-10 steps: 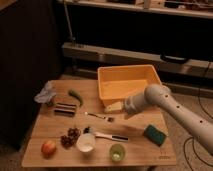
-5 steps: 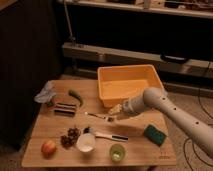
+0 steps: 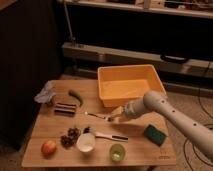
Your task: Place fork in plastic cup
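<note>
- Silvery fork point(image 3: 97, 116), camera view: lies flat about mid-counter, just back from the white-and-black utensil point(image 3: 107, 135). It's slim and short with a thin handle.
- I reckon it's light, stiff and slick, and it lies low on the wood. Pinching across the handle looks like the best bet, though it may swing if held far off centre.
- The gripper point(image 3: 115, 117) sits right at the fork's right end, low over the counter. Can't tell whether it's clamped on or not.
- The plastic cup point(image 3: 117, 152) is light green and see-through. It stands by the front edge, right of centre, and probably tips easily.
</note>
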Available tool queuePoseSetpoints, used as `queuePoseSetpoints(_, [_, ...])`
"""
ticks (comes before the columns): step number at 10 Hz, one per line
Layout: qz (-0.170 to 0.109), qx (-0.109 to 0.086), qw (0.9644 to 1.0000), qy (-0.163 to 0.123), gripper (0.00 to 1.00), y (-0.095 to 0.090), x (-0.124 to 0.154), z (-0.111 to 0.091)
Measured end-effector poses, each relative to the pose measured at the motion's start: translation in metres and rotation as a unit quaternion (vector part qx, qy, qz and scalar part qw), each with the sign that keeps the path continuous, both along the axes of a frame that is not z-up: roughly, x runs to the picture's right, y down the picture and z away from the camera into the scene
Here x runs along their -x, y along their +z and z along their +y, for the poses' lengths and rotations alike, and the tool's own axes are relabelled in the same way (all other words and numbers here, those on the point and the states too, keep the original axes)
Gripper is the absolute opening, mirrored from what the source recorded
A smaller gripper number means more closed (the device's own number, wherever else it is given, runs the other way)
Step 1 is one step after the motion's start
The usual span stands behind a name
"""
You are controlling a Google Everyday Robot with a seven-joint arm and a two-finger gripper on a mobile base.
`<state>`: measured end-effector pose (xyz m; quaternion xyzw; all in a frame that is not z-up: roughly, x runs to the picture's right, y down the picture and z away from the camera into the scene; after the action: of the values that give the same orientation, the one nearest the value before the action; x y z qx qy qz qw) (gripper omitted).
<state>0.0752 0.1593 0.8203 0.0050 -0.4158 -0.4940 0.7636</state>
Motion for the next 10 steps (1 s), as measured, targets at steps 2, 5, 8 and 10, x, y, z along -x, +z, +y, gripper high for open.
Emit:
queuePoseSetpoints(2, [0.003, 0.012, 0.9998, 0.017, 0.51, 0.009, -0.001, 0.003])
queuePoseSetpoints(5, [0.007, 0.024, 0.9992, 0.030, 0.51, 0.020, -0.001, 0.009])
queuePoseSetpoints(8, [0.009, 0.032, 0.9987, 0.039, 0.51, 0.027, 0.001, 0.010])
queuePoseSetpoints(10, [0.011, 0.036, 0.9982, 0.047, 0.51, 0.030, 0.001, 0.011])
